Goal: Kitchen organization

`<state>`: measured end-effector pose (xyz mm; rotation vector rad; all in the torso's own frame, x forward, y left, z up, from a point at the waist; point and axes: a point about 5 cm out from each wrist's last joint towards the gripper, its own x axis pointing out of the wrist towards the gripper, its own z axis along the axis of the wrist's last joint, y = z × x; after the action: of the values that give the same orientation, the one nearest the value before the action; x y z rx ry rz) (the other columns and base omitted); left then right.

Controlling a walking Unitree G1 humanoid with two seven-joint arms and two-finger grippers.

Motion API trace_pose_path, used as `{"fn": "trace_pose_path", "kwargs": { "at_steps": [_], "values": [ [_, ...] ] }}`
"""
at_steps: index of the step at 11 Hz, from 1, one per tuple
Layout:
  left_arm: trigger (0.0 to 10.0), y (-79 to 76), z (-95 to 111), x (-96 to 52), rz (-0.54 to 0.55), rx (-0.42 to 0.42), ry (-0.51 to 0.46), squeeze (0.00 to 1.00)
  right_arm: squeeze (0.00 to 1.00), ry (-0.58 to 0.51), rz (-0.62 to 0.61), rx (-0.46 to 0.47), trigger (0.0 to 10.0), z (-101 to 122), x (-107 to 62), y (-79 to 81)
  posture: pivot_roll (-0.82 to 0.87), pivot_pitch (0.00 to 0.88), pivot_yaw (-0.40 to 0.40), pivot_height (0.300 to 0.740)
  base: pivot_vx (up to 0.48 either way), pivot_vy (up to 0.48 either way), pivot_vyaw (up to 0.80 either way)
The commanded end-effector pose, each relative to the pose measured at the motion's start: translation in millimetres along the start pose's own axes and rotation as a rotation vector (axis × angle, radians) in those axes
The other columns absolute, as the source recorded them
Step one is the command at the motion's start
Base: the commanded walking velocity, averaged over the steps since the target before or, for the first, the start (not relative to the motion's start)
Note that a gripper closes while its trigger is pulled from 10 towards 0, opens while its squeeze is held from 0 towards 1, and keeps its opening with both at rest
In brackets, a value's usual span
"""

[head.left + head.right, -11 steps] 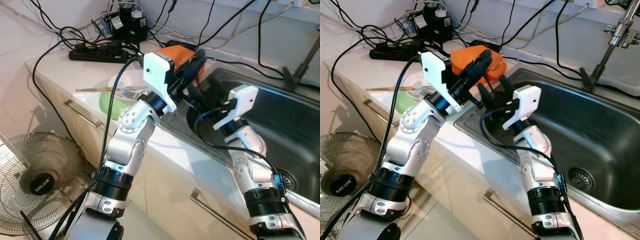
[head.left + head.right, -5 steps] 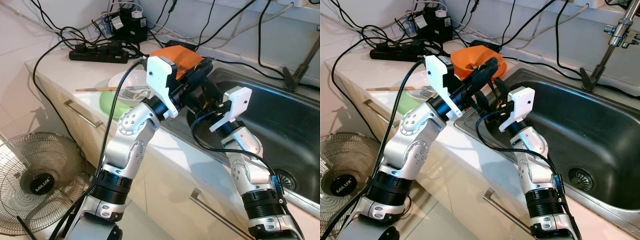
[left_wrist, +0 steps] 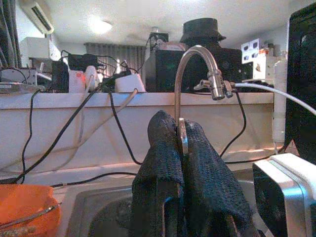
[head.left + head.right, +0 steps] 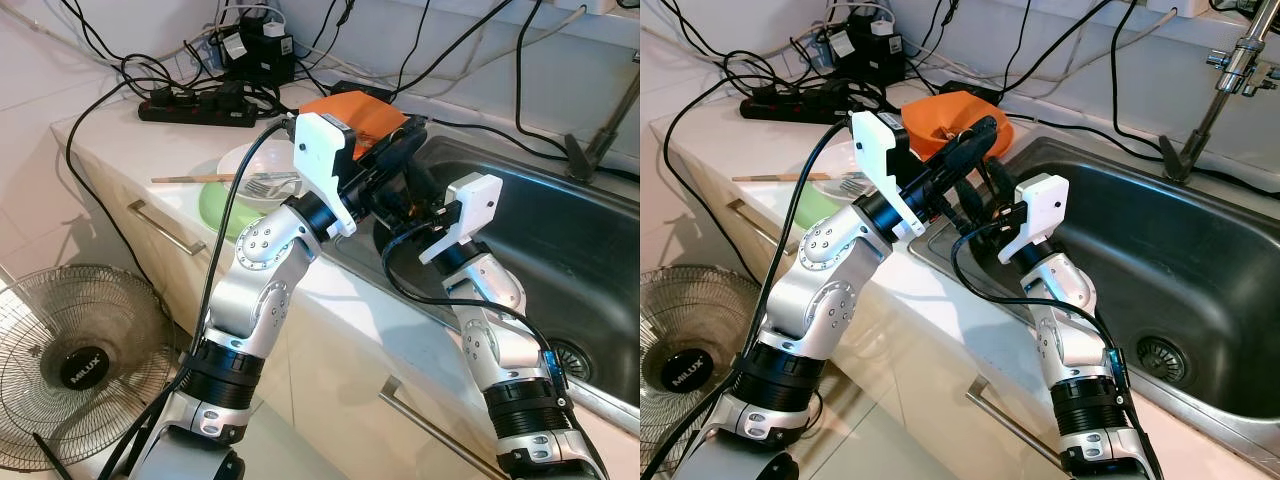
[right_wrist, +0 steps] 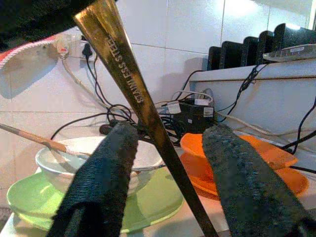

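Head views, near to far: a fan (image 4: 75,355) on the floor at the robot's left, then white cabinet fronts w/ a drawer handle (image 4: 165,228) under the counter (image 4: 120,140). Both arms reach over the counter edge to the near-left corner of the steel sink (image 4: 1200,270). The left gripper (image 3: 181,143) has its fingers pressed together on a thin metal utensil handle (image 3: 183,134), seen edge-on btwn the two pads in the left wrist view. The right gripper (image 5: 170,143) sits just beside it, fingers spread apart, w/ the same handle (image 5: 133,94) running diagonally through the gap btwn them (stamped "stainless steel", can't tell if either pad touches it).

On the counter left of the arms: a green plate (image 4: 222,207) w/ a pale bowl (image 4: 250,165) on it; a fork (image 4: 265,184) and a wooden stick (image 4: 190,179) lie across the bowl. Just behind, at the sink's corner, an orange bowl (image 4: 940,115). Farther back a black power strip (image 4: 190,105), a charger block (image 4: 255,45) and a tangle of black cables. A faucet (image 4: 1230,70) stands at the sink's far right
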<state>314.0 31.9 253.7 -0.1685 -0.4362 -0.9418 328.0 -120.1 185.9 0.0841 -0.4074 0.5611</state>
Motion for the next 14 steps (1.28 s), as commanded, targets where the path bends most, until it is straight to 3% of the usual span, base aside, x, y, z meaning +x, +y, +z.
{"fn": "trace_pose_path", "kwargs": {
  "at_steps": [1,8,9,10,14],
  "values": [
    [10.0,-6.0,4.3,1.5,-0.029,0.015,-0.009,0.0,0.0,0.014,-0.003,-0.002,0.0,-2.0,2.2,0.8,0.19,0.0,0.006,0.74,0.0,0.0,0.0],
    [10.0,-9.7,4.5,3.1,-0.043,0.0,-0.014,0.0,0.0,0.02,-0.026,-0.005,0.0,-4.5,2.8,-1.5,0.19,0.0,0.004,0.74,0.0,0.0,0.0],
    [10.0,-10.4,4.6,3.5,-0.047,-0.004,-0.015,0.3,0.0,0.019,-0.029,-0.006,0.0,-4.3,2.9,-1.9,0.19,0.0,0.005,0.74,0.0,0.0,0.0],
    [10.0,-10.7,4.7,3.7,-0.049,-0.005,-0.017,1.0,0.0,0.019,-0.031,-0.007,0.0,-4.2,2.9,-2.2,0.19,0.0,0.004,0.74,0.0,0.0,0.0],
    [10.0,-10.7,4.1,2.8,-0.047,-0.003,-0.018,1.0,0.0,0.016,-0.052,-0.021,0.0,-2.9,4.3,-6.2,0.19,0.0,0.003,0.74,0.0,0.0,0.0]
  ]
}}
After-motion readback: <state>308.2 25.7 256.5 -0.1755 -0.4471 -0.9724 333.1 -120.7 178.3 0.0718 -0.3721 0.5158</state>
